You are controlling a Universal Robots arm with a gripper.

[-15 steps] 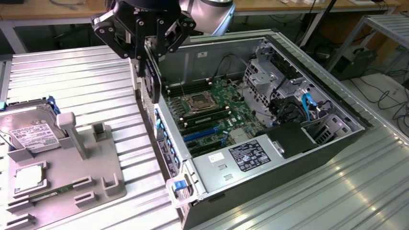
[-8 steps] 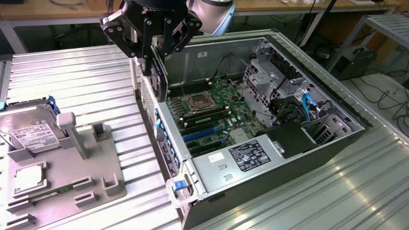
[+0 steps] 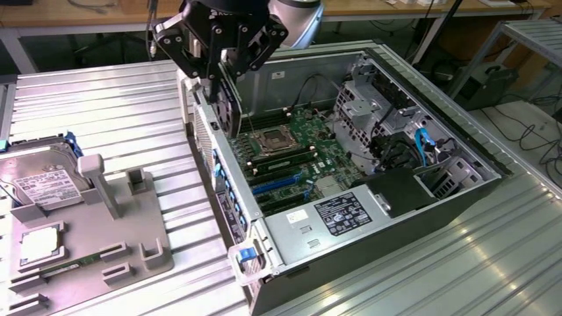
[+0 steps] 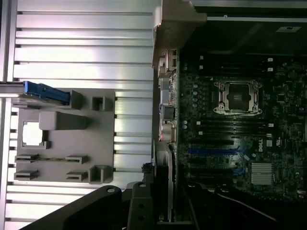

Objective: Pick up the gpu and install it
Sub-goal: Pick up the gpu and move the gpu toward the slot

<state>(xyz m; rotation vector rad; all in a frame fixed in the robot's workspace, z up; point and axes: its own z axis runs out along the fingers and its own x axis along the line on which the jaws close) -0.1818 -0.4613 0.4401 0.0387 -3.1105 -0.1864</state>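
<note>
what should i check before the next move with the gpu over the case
1. gpu gripped by the end effector: ok, it hangs upright in the grip.
2. gpu over the open computer case: ok, near its rear wall.
3. blue slots on the motherboard free: ok, nothing is plugged into them.
4. gpu edge lined up with a slot: cannot tell.
5. gpu seated: not ok, it is above the board.
6. blue cables out of the way: ok, they sit at the drive bay side, apart from the gpu.
</note>
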